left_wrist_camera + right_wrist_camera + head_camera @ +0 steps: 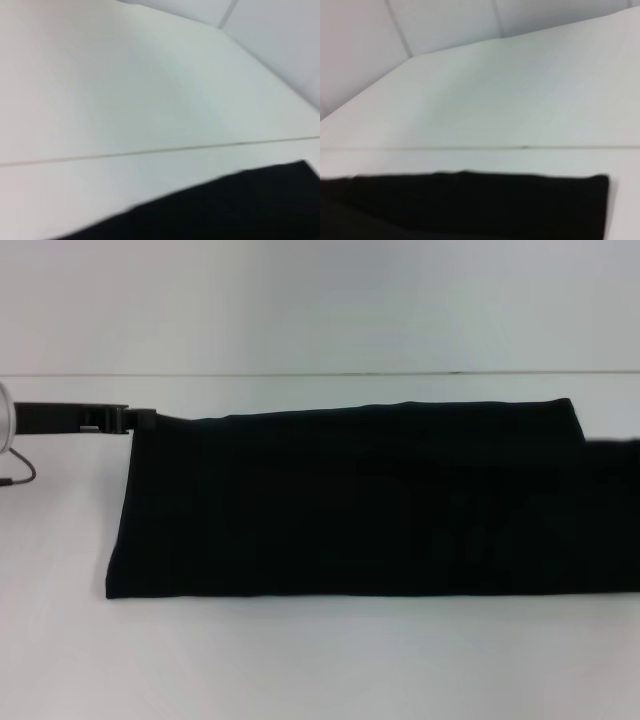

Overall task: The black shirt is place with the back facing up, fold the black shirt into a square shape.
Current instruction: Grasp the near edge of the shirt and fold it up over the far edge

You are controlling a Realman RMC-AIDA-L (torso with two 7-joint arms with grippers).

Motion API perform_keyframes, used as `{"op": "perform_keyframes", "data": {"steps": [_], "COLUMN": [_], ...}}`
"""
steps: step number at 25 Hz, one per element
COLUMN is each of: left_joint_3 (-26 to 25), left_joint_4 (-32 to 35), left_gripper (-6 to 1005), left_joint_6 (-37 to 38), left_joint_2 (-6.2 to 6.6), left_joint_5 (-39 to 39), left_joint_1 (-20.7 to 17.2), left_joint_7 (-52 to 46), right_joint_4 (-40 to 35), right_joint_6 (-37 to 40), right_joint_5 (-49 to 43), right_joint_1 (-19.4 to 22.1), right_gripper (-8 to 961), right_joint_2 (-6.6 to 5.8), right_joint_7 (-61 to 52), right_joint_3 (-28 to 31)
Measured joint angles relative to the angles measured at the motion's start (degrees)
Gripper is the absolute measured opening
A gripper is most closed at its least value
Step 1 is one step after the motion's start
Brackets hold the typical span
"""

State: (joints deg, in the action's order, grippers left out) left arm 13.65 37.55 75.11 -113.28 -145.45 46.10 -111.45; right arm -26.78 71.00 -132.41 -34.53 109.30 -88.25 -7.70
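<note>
The black shirt [350,505] runs off the right edge of the head view, hiding its far end. The left hand [140,420], at upper left, merges with the shirt's corner, so its fingers cannot be made out.

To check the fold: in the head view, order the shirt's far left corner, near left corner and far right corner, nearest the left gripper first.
1. Far left corner, at the left gripper.
2. Near left corner, toward the robot.
3. Far right corner, across the shirt.
</note>
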Motion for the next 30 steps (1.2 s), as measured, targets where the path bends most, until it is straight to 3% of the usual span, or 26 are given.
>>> {"op": "perform_keyframes", "data": {"steps": [5, 14, 21, 30], "left_joint_3": [4.4, 9.9, 12.7, 12.9], "left_joint_4": [-2.3, -3.9, -3.9, -5.7], "left_gripper": [1, 1, 1, 1], "left_joint_6": [-10.4, -22.2, -28.4, -33.9], "left_joint_2": [-0.56, -2.43, -3.88, -4.13], "left_joint_5": [0.3, 0.4, 0.4, 0.5], "left_joint_1": [1.1, 2.7, 4.0, 5.2], "left_joint_7": [0.1, 0.4, 0.4, 0.3], "right_joint_4": [2.2, 6.5, 6.9, 6.9], "right_joint_6": [-8.1, -22.5, -27.7, -32.3], "right_joint_5": [0.6, 0.9, 0.9, 1.5], "right_joint_1": [-3.8, -9.2, -11.8, -13.9], "right_gripper": [4, 4, 5, 5], "right_joint_2": [0.37, 2.35, 3.25, 3.55], "right_joint_7": [-2.3, -2.1, -1.8, -1.3], "right_joint_3": [-1.0, -3.4, -3.9, -5.8]}}
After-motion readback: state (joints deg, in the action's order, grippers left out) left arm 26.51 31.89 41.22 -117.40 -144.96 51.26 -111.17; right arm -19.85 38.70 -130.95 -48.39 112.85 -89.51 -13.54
